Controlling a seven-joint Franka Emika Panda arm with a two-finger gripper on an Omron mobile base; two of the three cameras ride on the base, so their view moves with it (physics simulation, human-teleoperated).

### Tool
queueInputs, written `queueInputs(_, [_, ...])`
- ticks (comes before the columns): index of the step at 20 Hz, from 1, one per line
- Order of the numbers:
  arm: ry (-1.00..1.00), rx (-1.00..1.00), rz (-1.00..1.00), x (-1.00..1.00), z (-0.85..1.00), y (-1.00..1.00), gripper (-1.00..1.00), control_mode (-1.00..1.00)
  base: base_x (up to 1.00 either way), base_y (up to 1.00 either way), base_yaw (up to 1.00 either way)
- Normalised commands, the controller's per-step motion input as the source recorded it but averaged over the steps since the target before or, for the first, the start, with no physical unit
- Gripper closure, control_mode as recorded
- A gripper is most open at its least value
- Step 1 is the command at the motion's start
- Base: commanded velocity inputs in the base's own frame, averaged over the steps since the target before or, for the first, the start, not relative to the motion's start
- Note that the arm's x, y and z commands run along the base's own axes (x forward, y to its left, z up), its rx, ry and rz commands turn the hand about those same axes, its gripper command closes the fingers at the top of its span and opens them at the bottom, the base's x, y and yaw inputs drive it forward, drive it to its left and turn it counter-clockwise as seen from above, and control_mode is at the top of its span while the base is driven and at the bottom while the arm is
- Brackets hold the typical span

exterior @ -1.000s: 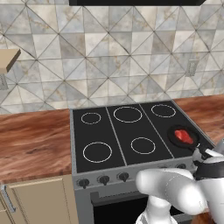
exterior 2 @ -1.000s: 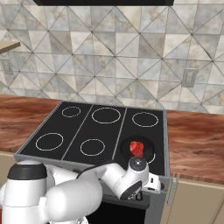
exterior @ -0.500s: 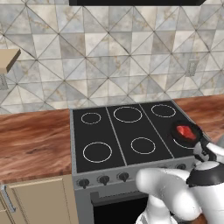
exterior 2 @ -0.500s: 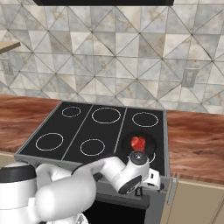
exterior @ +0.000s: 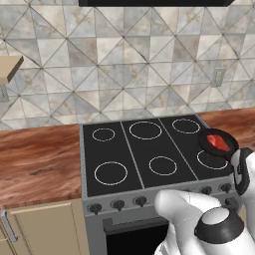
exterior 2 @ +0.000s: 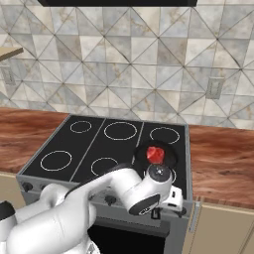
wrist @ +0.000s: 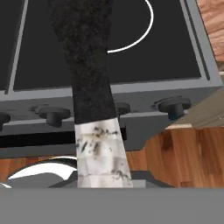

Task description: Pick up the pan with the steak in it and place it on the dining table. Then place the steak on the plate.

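Left base view: pan (exterior: 217, 143), small, round, black, low-rimmed, over the front right ring of the stove (exterior: 144, 154). Steak (exterior: 218, 142) inside it, a flat bright red slab with a paler streak, smaller than the pan. The white arm (exterior: 219, 219) crosses the lower right corner.

Right base view: pan (exterior 2: 155, 155) at the stove's (exterior 2: 99, 144) right front, half hidden behind the wrist. Steak (exterior 2: 155, 154) in it, red and irregular. Gripper (exterior 2: 156, 214) hangs below the stove's front edge; whether its jaws are apart or together cannot be told.

Hand view: handle (wrist: 89, 87), long, rough-textured and black, ending in a pale speckled tip, runs up the middle over the knobs (wrist: 175, 106) and the cooktop (wrist: 166, 52). Wood floor (wrist: 175, 153) below.
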Motion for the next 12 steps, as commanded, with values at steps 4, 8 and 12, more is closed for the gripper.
queueInputs(4, [-0.01,0.00,0.18,-0.60,0.37,0.27,1.00,-1.00,0.00,0.00,0.00])
queueInputs(8, [0.00,0.00,0.21,-0.59,0.32,0.31,1.00,-1.00,0.00,0.00,0.00])
queueInputs(12, [0.01,-0.01,0.22,-0.57,0.27,0.39,1.00,-1.00,0.00,0.00,0.00])
